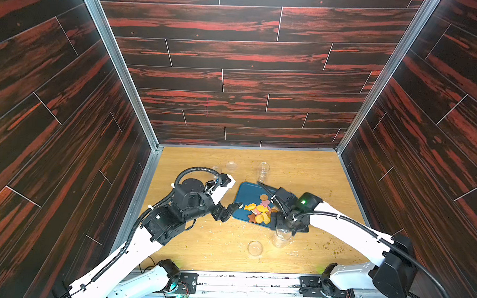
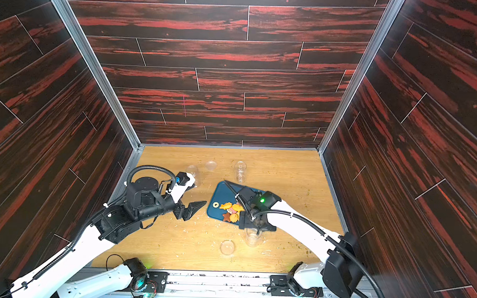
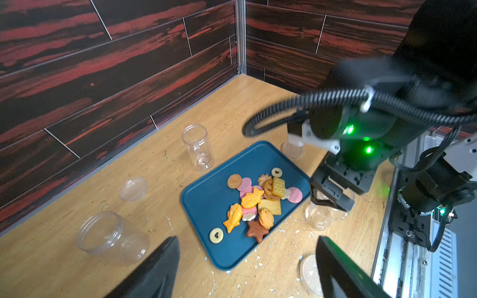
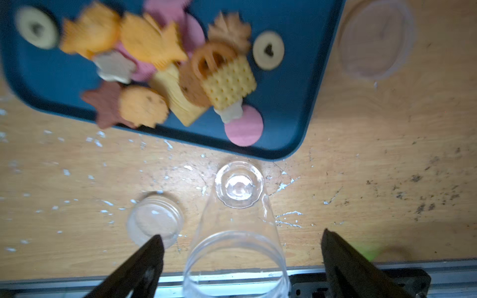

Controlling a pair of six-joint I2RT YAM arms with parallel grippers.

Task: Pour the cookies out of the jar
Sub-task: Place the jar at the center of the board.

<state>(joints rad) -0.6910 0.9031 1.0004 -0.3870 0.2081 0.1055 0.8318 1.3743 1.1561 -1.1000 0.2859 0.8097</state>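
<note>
1. Dark red wood-grain walls closed in a pale wooden tabletop strewn with crumbs.
2. All the cookies lay in a heap on a blue tray, just ahead of the right tool; none was visible in the jar.
3. The jar stood upright on the tabletop between the fingers of the right tool, which were spread wide and did not touch it.
4. The left tool hovered near the opposite edge of the tray, its fingers also apart, with nothing between them.
5. The pouring seemed finished, so the step in hand was probably to leave the jar. To do it well, the right tool should rise straight off it without drifting sideways. Such a light jar probably tips easily, and a loose lid lay close to one finger.
</note>
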